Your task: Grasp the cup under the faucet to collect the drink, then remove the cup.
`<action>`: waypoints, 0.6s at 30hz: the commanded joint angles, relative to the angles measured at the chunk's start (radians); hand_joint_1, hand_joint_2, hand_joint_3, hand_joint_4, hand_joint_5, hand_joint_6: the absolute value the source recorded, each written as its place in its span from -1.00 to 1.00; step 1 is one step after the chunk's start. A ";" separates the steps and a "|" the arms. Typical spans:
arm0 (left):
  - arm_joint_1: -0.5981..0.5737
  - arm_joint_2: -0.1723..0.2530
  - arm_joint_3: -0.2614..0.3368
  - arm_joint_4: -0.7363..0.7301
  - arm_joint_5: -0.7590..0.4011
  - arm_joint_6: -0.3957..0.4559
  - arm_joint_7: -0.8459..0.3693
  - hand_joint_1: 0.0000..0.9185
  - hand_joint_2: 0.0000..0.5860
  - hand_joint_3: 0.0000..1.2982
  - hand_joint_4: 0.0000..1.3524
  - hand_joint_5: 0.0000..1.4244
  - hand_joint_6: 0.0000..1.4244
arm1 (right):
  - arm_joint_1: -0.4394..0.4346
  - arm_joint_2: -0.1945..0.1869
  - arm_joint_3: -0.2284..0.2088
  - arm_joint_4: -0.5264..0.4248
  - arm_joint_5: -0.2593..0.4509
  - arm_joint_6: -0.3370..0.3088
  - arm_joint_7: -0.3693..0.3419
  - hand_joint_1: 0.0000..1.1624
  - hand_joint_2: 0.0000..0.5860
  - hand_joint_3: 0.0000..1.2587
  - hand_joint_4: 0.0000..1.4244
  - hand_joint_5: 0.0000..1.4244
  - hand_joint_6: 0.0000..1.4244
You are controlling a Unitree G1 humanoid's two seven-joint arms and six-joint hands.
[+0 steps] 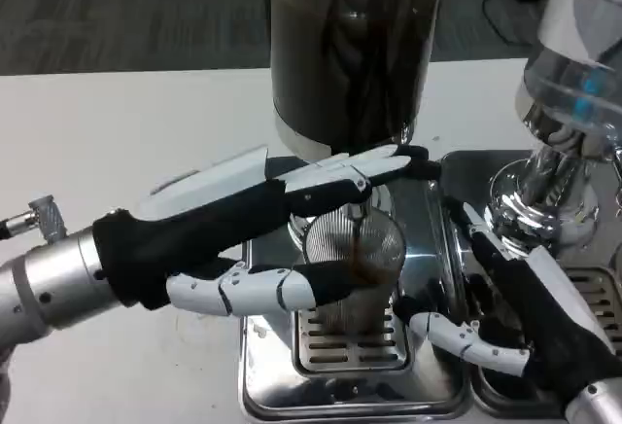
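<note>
Steel drip tray (277,400) on white table (117,142), left hand (262,239) fingers (243,293) open near cup (355,259), right hand (525,322) spread, grey carpet beyond

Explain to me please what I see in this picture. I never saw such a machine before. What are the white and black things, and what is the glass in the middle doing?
The picture comes from a camera on a humanoid robot's head or chest, looking down at a white table. The white and black things are the robot's two hands on silver forearms. Its left hand reaches in from the picture's left and holds its fingers open near a clear cup. The cup stands on a shiny metal drip tray under a tall drink dispenser filled with dark liquid. A thin dark stream is falling into the cup, which already holds some brown drink. The right hand sits at the lower right, fingers apart, holding nothing, beside the tray. Behind it stands a second dispenser with a chrome base and a clear container.
</note>
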 commanded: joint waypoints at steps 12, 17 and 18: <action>0.037 0.035 -0.002 -0.039 0.015 0.012 0.013 -1.00 -0.12 -0.85 -1.00 -0.95 -1.00 | -0.070 0.029 0.043 0.066 -0.039 0.010 -0.025 0.28 -0.54 -1.00 -1.00 -1.00 -1.00; 0.042 0.041 0.001 -0.045 0.014 0.016 0.016 -1.00 -0.11 -0.84 -1.00 -0.95 -1.00 | -0.090 0.039 0.053 0.092 -0.039 -0.002 -0.023 0.27 -0.54 -1.00 -1.00 -1.00 -1.00; 0.043 0.042 0.002 -0.046 0.014 0.017 0.017 -1.00 -0.12 -0.84 -1.00 -0.95 -1.00 | -0.092 0.042 0.054 0.099 -0.036 -0.005 -0.025 0.27 -0.54 -1.00 -1.00 -1.00 -1.00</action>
